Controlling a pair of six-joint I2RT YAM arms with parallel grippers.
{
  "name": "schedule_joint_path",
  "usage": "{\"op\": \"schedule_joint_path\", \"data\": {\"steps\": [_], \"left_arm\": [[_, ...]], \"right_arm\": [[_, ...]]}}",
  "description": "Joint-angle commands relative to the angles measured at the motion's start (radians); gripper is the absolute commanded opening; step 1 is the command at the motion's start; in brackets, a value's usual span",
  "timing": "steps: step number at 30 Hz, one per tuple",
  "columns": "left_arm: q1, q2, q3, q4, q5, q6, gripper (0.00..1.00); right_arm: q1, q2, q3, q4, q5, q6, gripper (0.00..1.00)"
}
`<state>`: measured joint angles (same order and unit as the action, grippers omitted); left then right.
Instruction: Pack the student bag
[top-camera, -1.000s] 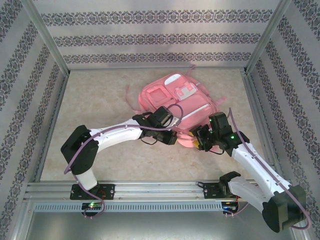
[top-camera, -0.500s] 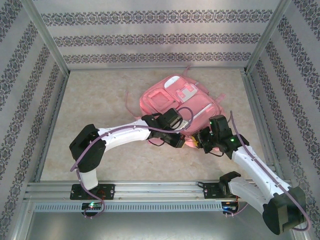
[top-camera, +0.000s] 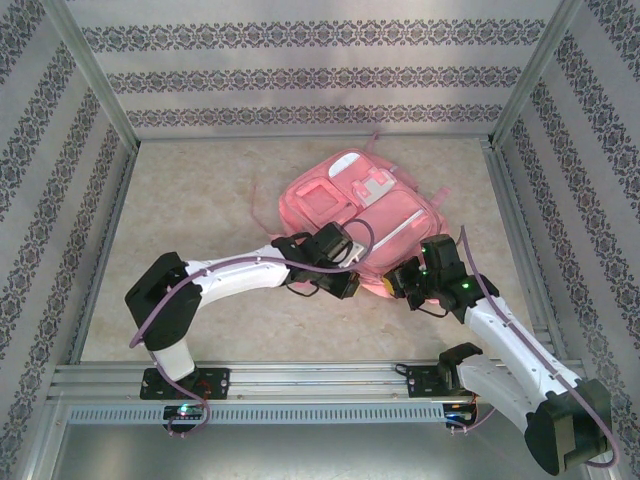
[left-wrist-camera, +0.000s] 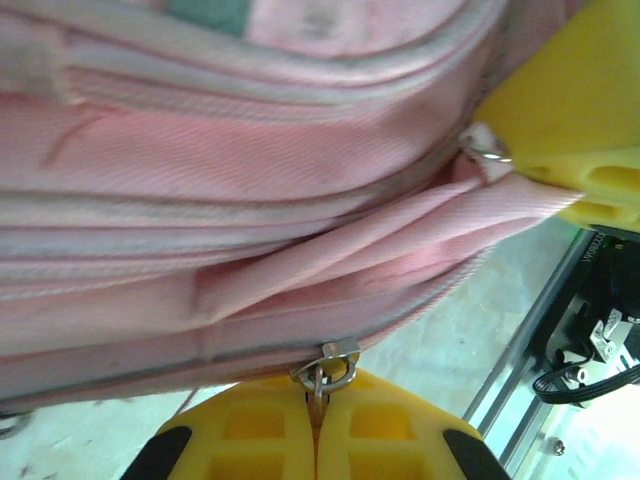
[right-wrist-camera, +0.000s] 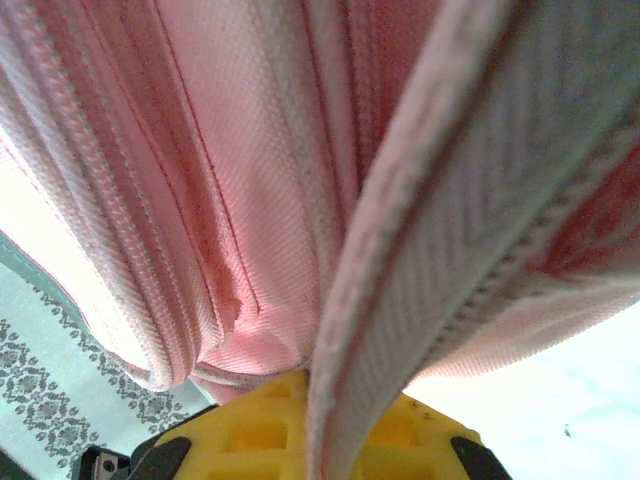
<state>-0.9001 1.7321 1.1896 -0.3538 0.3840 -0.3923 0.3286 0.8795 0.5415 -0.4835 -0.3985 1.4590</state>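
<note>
The student bag (top-camera: 355, 200), a large pink backpack, lies flat on the table beyond both arms. At its near edge my left gripper (top-camera: 348, 284) is shut. In the left wrist view its yellow fingers (left-wrist-camera: 250, 430) pinch the metal zipper pull (left-wrist-camera: 322, 385) hanging from the slider (left-wrist-camera: 340, 355) on the bag's lower seam. My right gripper (top-camera: 393, 283) is beside it at the same edge, shut on a fold of the bag's pink fabric (right-wrist-camera: 400, 300). The right gripper's yellow fingers (left-wrist-camera: 575, 110) appear in the left wrist view next to a second slider (left-wrist-camera: 487, 148).
Aluminium rails (top-camera: 320, 380) run along the near edge of the beige table, with upright posts (top-camera: 95, 75) at the corners. Patterned walls (top-camera: 300, 70) close in the back and sides. A rail and a cable (left-wrist-camera: 580, 370) lie right of the bag's corner.
My right gripper has closed on the bag's fabric at the near edge. The left arm shifted slightly, still holding the zipper pull, and the bag's near edge moved a little with it.
</note>
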Motion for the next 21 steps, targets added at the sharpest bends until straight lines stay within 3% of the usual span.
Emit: {"op": "schedule_joint_path", "data": {"steps": [1,10,17,21], "left_arm": [[0.06,-0.059,-0.029,-0.056,-0.062,0.003,0.0],[0.124,-0.082,-0.096,-0.028,-0.06,-0.015,0.0],[0.125,-0.113,-0.124,-0.024,-0.064,-0.021,0.0],[0.133,-0.145,-0.16,-0.022,-0.072,-0.026,0.0]], "right_arm": [[-0.028,-0.005,-0.032,-0.038,0.048,-0.034,0.0],[-0.027,0.055,-0.021,-0.006,0.012,-0.145,0.01],[-0.018,0.091,0.001,-0.022,0.003,-0.217,0.31],[-0.018,0.082,0.063,-0.138,0.052,-0.358,0.37]]}}
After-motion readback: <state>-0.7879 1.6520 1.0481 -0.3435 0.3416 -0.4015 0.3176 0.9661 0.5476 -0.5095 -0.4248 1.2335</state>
